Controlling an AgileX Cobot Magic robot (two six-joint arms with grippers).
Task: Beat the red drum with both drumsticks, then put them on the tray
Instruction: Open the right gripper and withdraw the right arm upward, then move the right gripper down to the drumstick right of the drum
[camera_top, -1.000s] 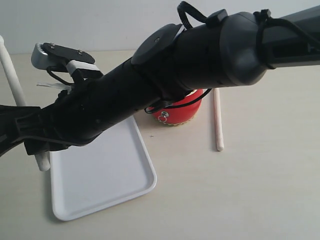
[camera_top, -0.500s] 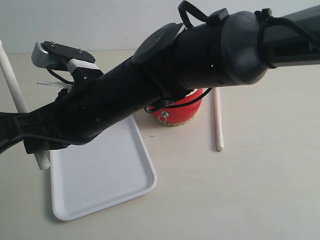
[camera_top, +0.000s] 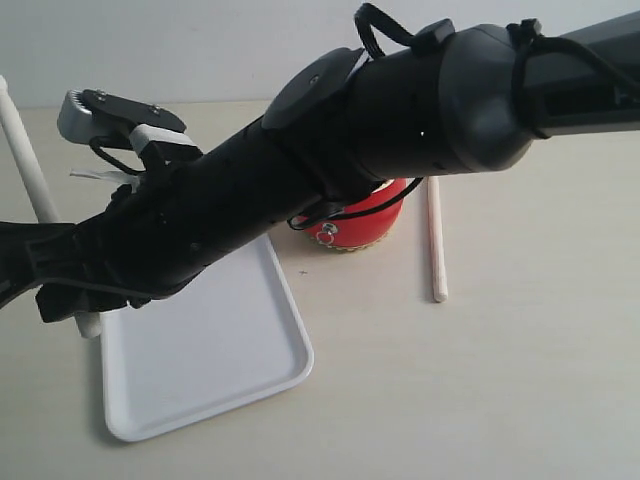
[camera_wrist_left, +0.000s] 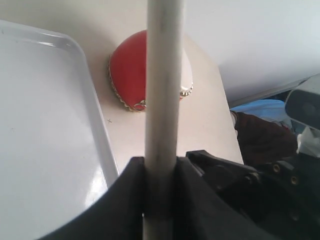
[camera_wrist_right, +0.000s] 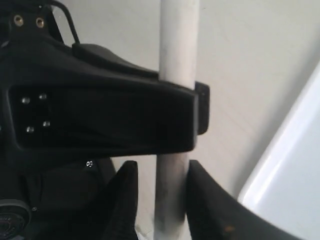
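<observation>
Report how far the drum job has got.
Done: nothing that shows; beating leaves no trace. In hand: left pincer grips one drumstick, right pincer loosely straddles it. To do: other drumstick lies beside the red drum; neither is on the tray.

The tray (camera_top: 200, 370) is smooth, glossy white plastic that catches reflections. The red drum (camera_wrist_left: 127, 75) has a shiny, lacquered-looking body, a matt cream skin and a small metal ring (camera_top: 327, 229). The held drumstick (camera_wrist_left: 162, 100) is pale, smooth and matt. The lying drumstick (camera_top: 436, 240) looks like bare pale wood. The surface (camera_top: 520, 380) is matt beige. The arm (camera_top: 400, 110) has a black plastic casing with a dull sheen.
</observation>
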